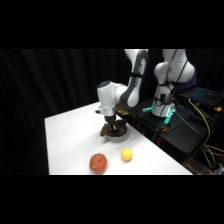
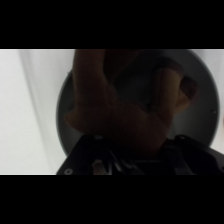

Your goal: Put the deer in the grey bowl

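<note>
Deer (image 2: 120, 107) sits directly over the grey bowl (image 2: 200, 107): in the wrist view its brown body and legs fill the centre, with the bowl's dark rim showing to its left and right. In the side view the deer (image 1: 111, 129) is at the bowl (image 1: 120, 137), part of it poking out past the left rim.

End effector (image 1: 112, 122) is right down on the deer; whether the fingers are pinching it or have let go cannot be told from either view.

Judgement: placing step, nearly complete. To finish well: the toy is longer than the bowl is wide, so release low, body centred, legs inside the rim, then lift straight up to avoid snagging a leg.

Arm pose: reaches from the base at upper right, wrist pointing down over the bowl near the counter's (image 1: 70, 145) far edge. Red fruit (image 1: 98, 163) and yellow ball (image 1: 126, 154) lie apart, nearer the camera.
</note>
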Robot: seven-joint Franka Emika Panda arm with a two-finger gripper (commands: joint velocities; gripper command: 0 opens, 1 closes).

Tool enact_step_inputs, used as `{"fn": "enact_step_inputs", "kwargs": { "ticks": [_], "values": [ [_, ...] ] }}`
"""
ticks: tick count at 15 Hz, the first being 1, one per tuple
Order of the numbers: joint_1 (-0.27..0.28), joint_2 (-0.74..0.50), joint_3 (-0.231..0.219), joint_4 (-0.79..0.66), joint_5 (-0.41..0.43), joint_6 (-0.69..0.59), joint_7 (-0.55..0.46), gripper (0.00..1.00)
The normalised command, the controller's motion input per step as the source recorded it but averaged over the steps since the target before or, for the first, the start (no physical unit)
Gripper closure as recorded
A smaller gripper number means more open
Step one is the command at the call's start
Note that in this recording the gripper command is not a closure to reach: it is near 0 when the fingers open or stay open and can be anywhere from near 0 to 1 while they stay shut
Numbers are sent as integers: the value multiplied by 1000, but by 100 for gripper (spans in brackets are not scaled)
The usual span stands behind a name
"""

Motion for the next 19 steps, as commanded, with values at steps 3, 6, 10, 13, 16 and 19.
{"fn": "enact_step_inputs", "kwargs": {
  "ticks": [3, 6, 10, 13, 16, 19],
  "values": [
    [-31, -372, -52, 39, -46, -387, -60, 0],
    [-41, -708, -107, -55, -152, -655, -102, 0],
    [-52, -733, -77, 37, -171, -762, -130, 0],
    [-57, -608, -34, 201, -112, -674, -116, 0],
    [-32, -301, -18, 303, 2, -425, -136, 0],
    [-5, 40, 10, 263, 10, -134, -21, 0]
  ]
}}
